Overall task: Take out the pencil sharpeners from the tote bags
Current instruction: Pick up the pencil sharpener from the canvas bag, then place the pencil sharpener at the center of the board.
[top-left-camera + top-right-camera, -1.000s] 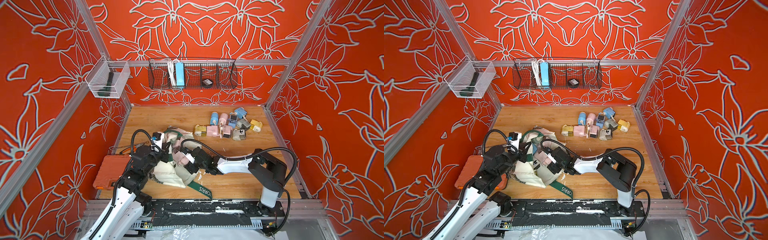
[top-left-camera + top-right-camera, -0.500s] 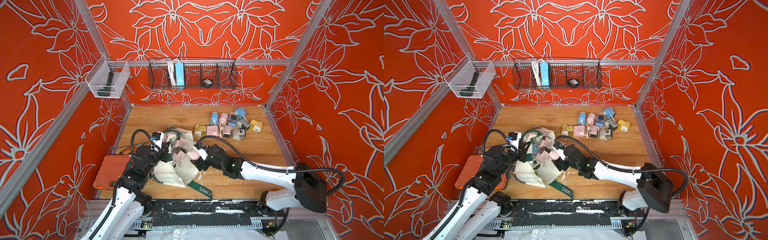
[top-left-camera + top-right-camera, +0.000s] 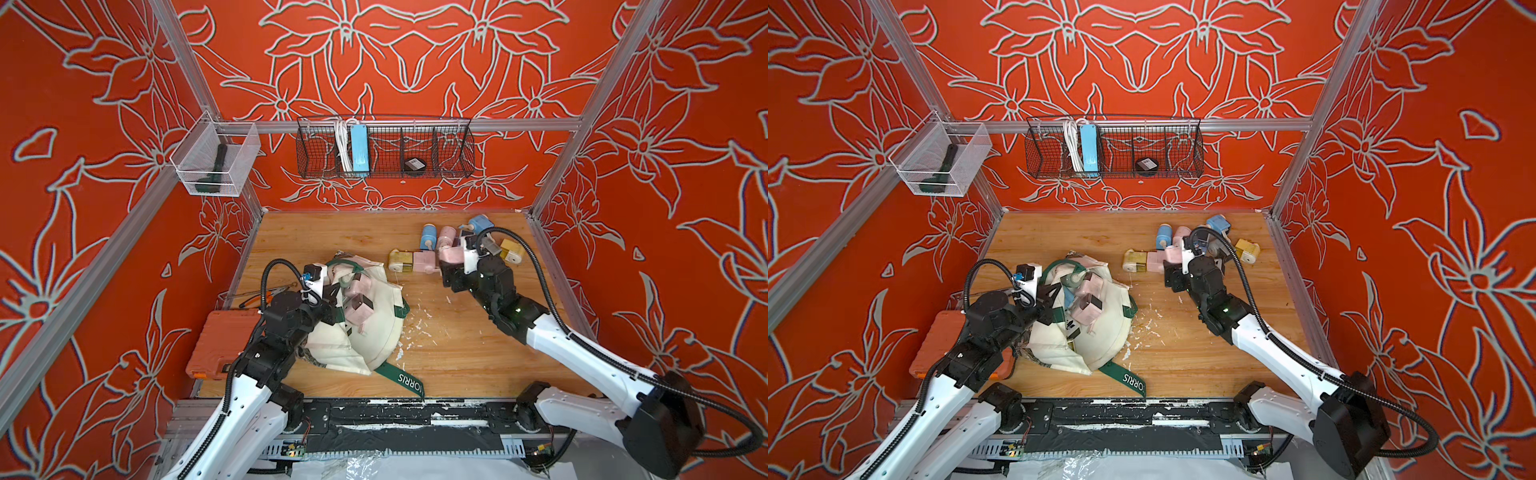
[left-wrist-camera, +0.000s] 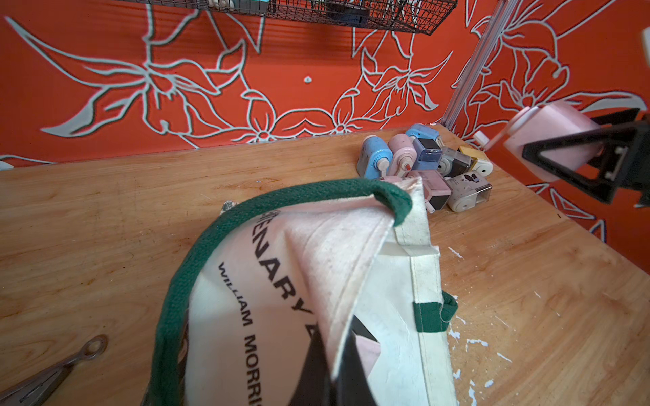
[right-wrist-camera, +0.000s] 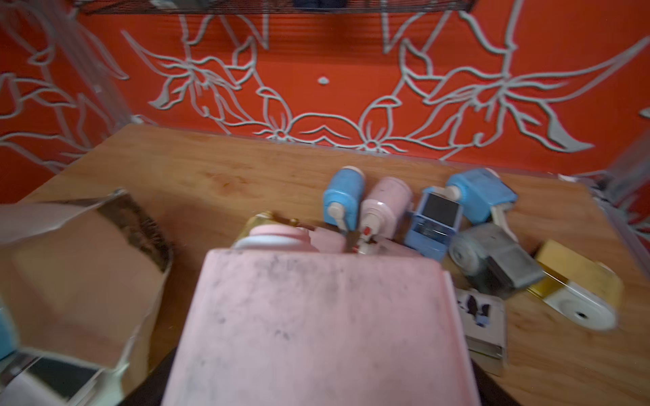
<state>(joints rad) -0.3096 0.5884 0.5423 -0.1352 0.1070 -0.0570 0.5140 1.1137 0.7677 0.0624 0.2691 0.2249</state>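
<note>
The cream canvas tote bag with dark green handles (image 3: 370,336) lies slumped, its rim still pinched in the closed left gripper (image 3: 332,296). The right gripper (image 3: 453,259), at the bag's mouth a second ago, now hangs over the pile of pastel plastic pencil sharpeners (image 3: 428,237), clamped around a pink boxy pencil sharpener (image 5: 316,316). More pink sharpeners (image 3: 360,308) sit in the bag beside the left gripper.

Orange-red walls (image 3: 415,62) carry pale outlined flowers. The bench (image 3: 457,345) is light wood grain. The tote bag (image 3: 374,332) is cream with dark green handles (image 4: 281,197) and black lettering. The sharpeners (image 3: 428,239) are pink, blue, yellow, grey; one pink sharpener (image 5: 316,334) shows dark smudges.
</note>
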